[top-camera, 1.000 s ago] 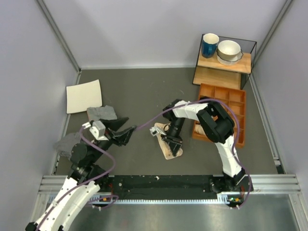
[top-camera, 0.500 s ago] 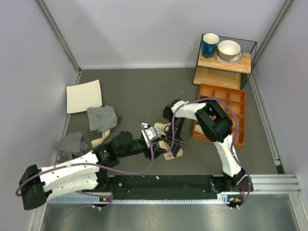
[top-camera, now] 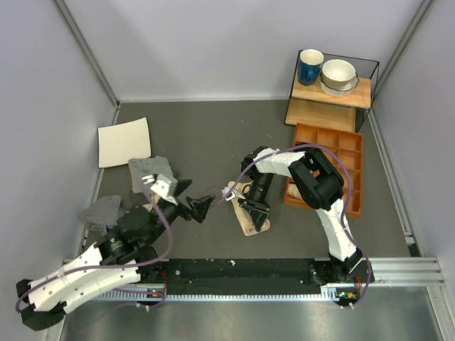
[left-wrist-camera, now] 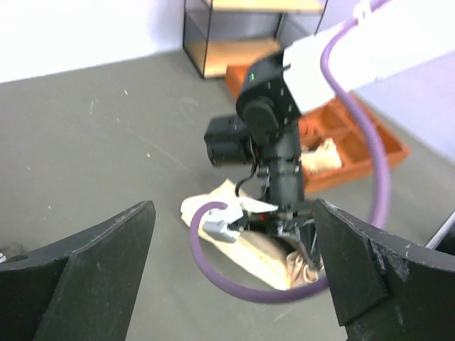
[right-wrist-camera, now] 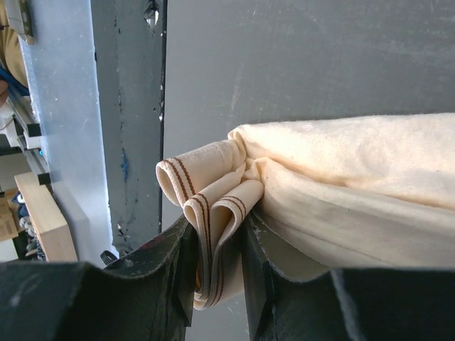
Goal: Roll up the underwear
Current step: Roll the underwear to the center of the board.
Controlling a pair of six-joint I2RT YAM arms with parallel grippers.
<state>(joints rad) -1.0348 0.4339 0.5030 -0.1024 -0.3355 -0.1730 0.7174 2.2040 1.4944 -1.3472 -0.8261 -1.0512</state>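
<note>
The right gripper (right-wrist-camera: 213, 245) is pressed together on a bunched, stitched hem of the underwear (right-wrist-camera: 341, 170), which lies on the near half of the table (top-camera: 213, 135), left of the orange tray (top-camera: 348, 142). That pinch probably anchors the end so the cloth can be wound up. The left gripper (top-camera: 193, 202), spread wide and empty, hovers just left of the cloth, likely poised to help.

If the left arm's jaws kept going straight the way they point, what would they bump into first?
The left gripper would probably meet the purple cable looped before the underwear first, then the right gripper pinching that cloth. Depth is unclear, so the order is uncertain.
</note>
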